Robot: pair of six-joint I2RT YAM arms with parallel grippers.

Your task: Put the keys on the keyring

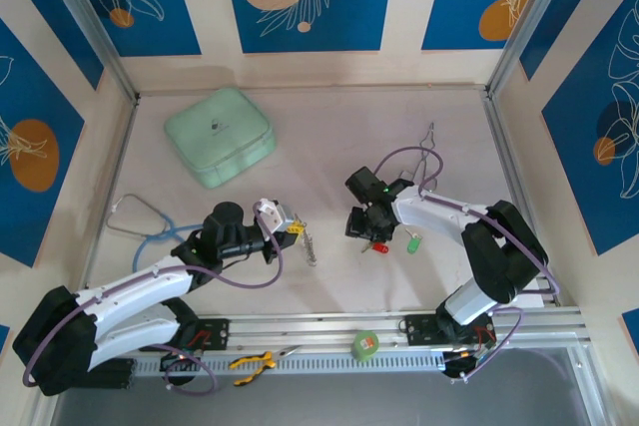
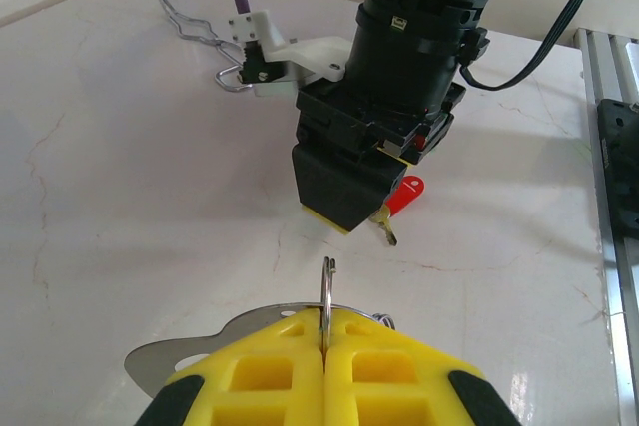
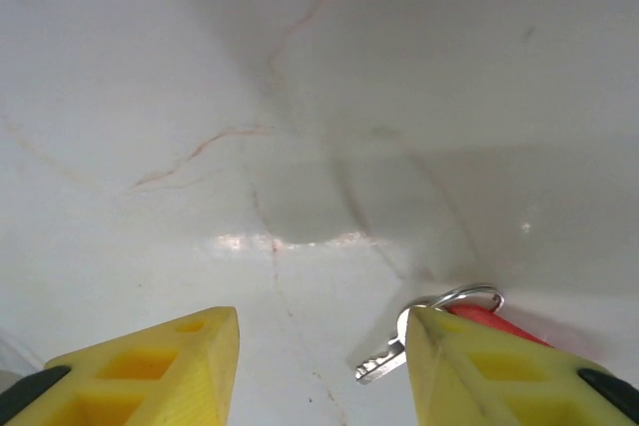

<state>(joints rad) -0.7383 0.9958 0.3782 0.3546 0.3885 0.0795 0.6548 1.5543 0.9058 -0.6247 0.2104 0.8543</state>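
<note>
My left gripper [image 1: 290, 229] is shut on the keyring [image 2: 326, 291]. Its thin metal ring stands upright, pinched between the yellow fingers, with a flat silvery plate [image 2: 160, 371] under them. In the top view a short metal chain [image 1: 312, 246] hangs from the gripper. A hand's width ahead, my right gripper [image 1: 367, 231] points down with its jaws open over the red-headed key [image 1: 378, 246]. That key's silver blade [image 3: 384, 361] pokes out beside the right finger [image 3: 469, 366], and its red head [image 3: 494, 321] is partly hidden behind that finger. The green-headed key [image 1: 412, 243] lies just right of it on the table.
A mint-green rounded case [image 1: 220, 135] sits at the back left. Blue and grey tubing [image 1: 140, 221] lies at the left edge, and a bent wire [image 1: 429, 142] behind the right arm. On the front rail are a green tape roll [image 1: 365, 345] and yellow pliers [image 1: 255, 361].
</note>
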